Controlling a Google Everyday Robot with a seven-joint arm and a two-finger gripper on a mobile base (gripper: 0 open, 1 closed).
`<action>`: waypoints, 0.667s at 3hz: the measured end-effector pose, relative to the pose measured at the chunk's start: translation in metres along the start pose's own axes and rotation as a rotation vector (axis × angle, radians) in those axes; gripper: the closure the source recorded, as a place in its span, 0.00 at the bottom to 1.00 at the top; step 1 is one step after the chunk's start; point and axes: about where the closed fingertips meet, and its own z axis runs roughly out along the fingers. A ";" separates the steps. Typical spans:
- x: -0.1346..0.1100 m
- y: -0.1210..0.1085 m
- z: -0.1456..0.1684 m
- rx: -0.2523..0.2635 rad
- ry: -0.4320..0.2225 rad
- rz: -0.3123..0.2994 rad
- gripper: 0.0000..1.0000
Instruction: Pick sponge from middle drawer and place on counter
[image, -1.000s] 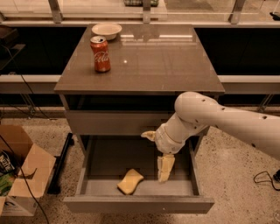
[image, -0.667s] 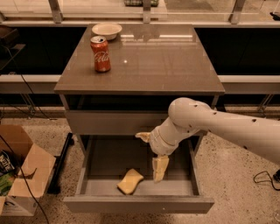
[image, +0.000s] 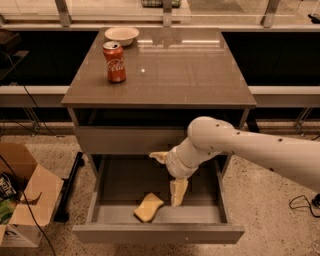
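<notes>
While the middle drawer (image: 155, 233) is standing pulled right out from the cabinet, the sponge (image: 148, 207) is lying flat on the floor of its grey tray, close behind the drawer's front panel and a little left of its middle. It is sitting slightly askew to that panel.

From where I am standing, the white arm (image: 260, 152) is reaching in from the drawer's right side and bending down into it. The gripper (image: 166, 180) is hanging inside the drawer, over the middle of the tray. Its cream fingers (image: 178, 192) are spread wide apart: one is pointing down towards the tray floor, just right of the sponge, and the other is sticking out leftwards, up near the drawer's back. Nothing is sitting between them, and the sponge is lying free.

Directly above the drawer, the counter (image: 170, 75) is catching reflections from the windows. A red cola can (image: 115, 62) is standing upright on it, above the drawer's left half, and a pale bowl (image: 121, 35) is resting just behind the can. On the speckled floor (image: 270, 210), an open cardboard box (image: 25, 195) is sitting well to the drawer's left.
</notes>
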 end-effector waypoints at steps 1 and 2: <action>0.010 -0.005 0.031 -0.046 0.065 -0.034 0.00; 0.021 -0.014 0.070 -0.089 0.134 -0.095 0.00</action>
